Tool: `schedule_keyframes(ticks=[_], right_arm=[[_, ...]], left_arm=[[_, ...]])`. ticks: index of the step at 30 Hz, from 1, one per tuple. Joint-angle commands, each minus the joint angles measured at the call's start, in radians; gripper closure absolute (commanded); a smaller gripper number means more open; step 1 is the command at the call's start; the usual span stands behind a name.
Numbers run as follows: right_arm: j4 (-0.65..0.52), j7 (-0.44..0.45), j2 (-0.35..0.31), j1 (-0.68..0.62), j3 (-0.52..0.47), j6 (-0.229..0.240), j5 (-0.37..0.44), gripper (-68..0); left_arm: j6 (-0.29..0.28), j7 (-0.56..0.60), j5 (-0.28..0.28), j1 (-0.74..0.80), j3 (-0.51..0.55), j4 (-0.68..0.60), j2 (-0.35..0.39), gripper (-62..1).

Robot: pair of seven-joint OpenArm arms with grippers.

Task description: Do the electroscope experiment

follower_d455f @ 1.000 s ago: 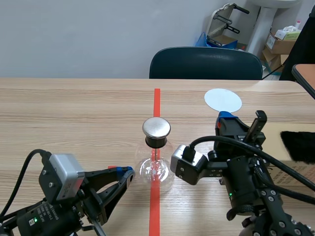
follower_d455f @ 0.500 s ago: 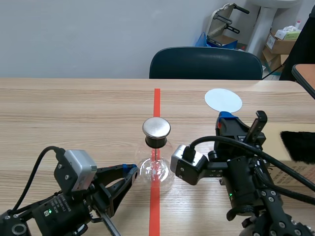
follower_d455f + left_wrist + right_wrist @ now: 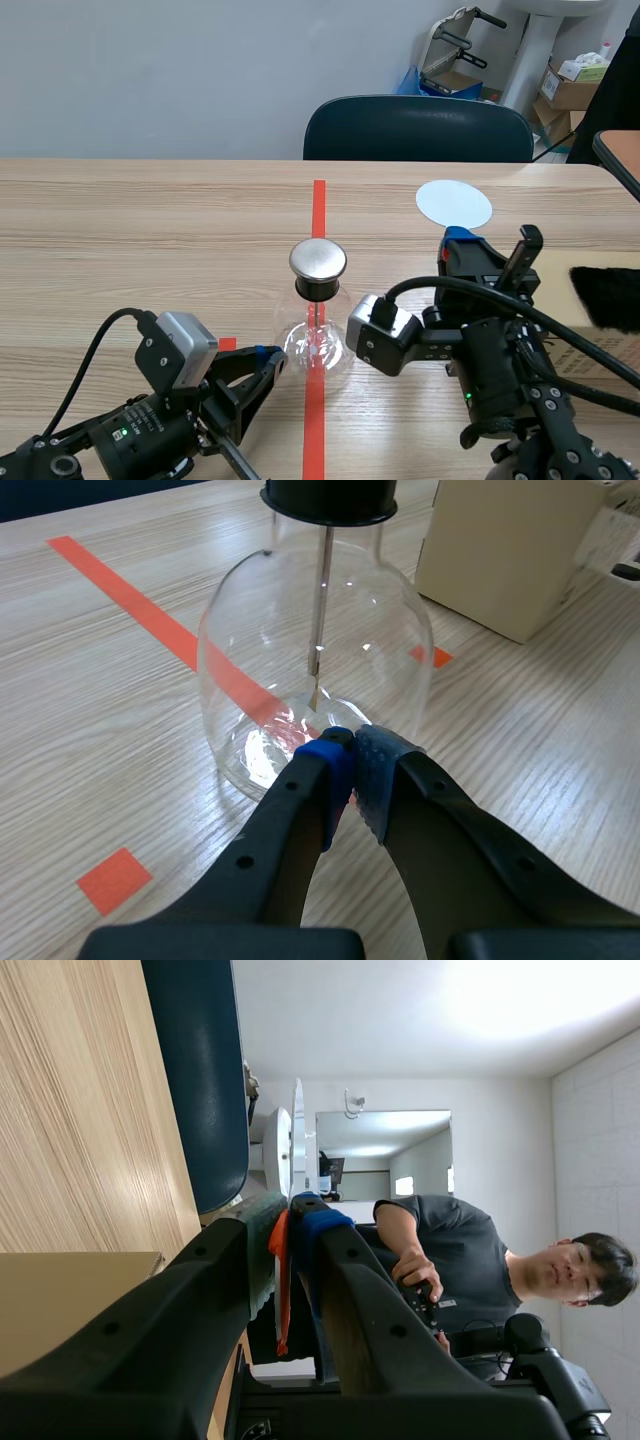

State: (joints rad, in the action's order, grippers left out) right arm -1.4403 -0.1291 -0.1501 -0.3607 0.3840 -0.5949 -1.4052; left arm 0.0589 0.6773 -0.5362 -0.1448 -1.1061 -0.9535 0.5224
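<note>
Table (image 3: 150, 220) bears glass electroscope (image 3: 317, 320); chair (image 3: 418, 128), pale wall (image 3: 150, 70) beyond.

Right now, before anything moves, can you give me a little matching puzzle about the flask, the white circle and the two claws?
1. glass flask
2. white disc
3. left claw
4. right claw

A. shut, tips at the flask's base
B. held in the air, at the right claw's tips
C. standing on the red tape line
D. pinching a thin orange-red piece

Pairs: 1-C, 2-B, 3-A, 4-D.
</note>
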Motion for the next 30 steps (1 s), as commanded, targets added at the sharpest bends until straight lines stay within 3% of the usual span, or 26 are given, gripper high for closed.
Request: schedule_keyframes(ticks=[1, 7, 30], right_arm=[[-0.016, -0.004, -0.013, 0.009, 0.002, -0.014, 0.002, -0.8], [-0.016, -0.003, -0.013, 0.009, 0.002, -0.014, 0.002, -0.8], [-0.016, -0.003, -0.013, 0.009, 0.003, -0.014, 0.002, -0.8]], left_arm=[[0.001, 0.011, -0.004, -0.014, 0.000, -0.005, -0.009, -2.9], [0.001, 0.010, -0.048, -0.022, -0.001, 0.019, -0.013, -2.9], [0.001, 0.009, -0.044, -0.021, -0.001, 0.039, -0.028, -2.9]])
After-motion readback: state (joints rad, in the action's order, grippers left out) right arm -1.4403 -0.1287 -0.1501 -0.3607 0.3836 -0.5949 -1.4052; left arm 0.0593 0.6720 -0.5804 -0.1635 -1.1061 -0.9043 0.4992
